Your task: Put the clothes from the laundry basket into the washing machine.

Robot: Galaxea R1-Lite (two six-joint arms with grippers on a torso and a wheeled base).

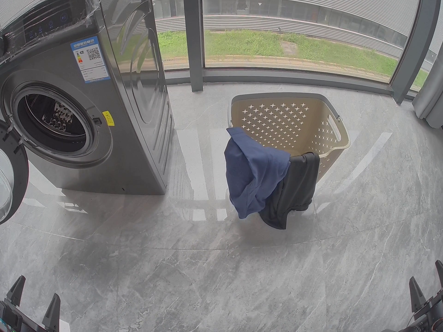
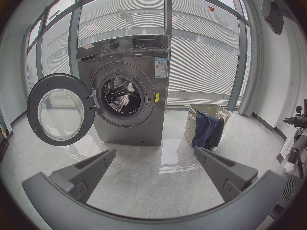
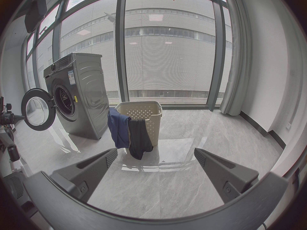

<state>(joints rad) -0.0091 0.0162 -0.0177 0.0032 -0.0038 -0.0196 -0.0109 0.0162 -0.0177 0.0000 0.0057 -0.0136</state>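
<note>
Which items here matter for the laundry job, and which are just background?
Job: laundry basket; blue garment and black garment draped over its rim; washing machine, door open.
Background: window, curtain.

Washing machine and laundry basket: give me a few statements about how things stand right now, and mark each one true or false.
1. The round door of the grey front-loading washing machine stands open. True.
2. A blue garment and a black garment hang side by side over the rim of the beige plastic laundry basket. True.
3. The basket stands on top of the machine. False: it stands on the grey tiled floor, to the machine's right.
4. The left gripper is shut on the black garment. False: it is open and empty.
5. The right gripper is open, clear of the basket. True.
</note>
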